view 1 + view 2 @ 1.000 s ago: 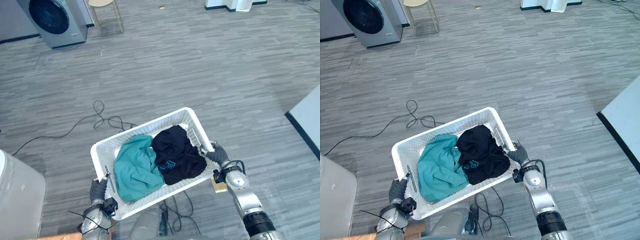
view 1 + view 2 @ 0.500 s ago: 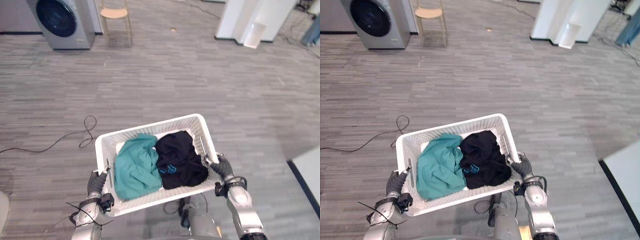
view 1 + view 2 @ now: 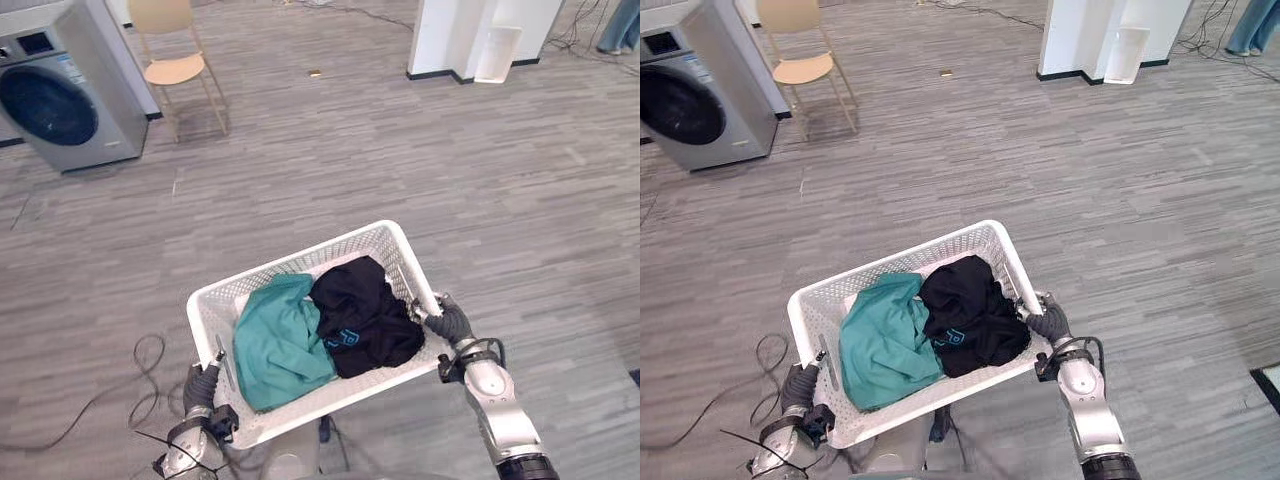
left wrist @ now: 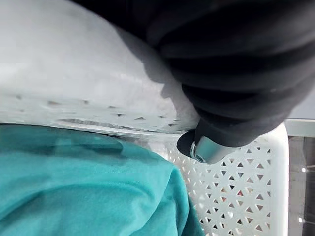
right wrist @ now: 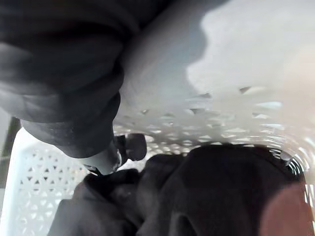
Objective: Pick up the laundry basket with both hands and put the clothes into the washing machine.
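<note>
A white lattice laundry basket (image 3: pixel 300 262) hangs above the floor, held between my two hands. Inside, a teal garment (image 3: pixel 280 345) lies on the left and a black garment (image 3: pixel 365 315) on the right. My left hand (image 3: pixel 200 385) is curled on the basket's near-left end, its thumb (image 4: pixel 209 147) hooked over the rim beside the teal cloth (image 4: pixel 88 182). At the right end my right hand (image 3: pixel 450 325) grips the rim, with a finger (image 5: pixel 106 160) over the edge next to the black cloth (image 5: pixel 206 196). The grey washing machine (image 3: pixel 60 95), door closed, stands far at the upper left.
A wooden chair (image 3: pixel 175 60) stands just right of the washer. A white pillar base (image 3: pixel 470 35) sits at the top right. A black cable (image 3: pixel 110 395) loops on the grey plank floor to the basket's lower left. Open floor stretches between the basket and the washer.
The whole view has shifted, so the camera moved: washer and chair now sit further left and look larger. The basket stays held in both hands, clothes unchanged.
</note>
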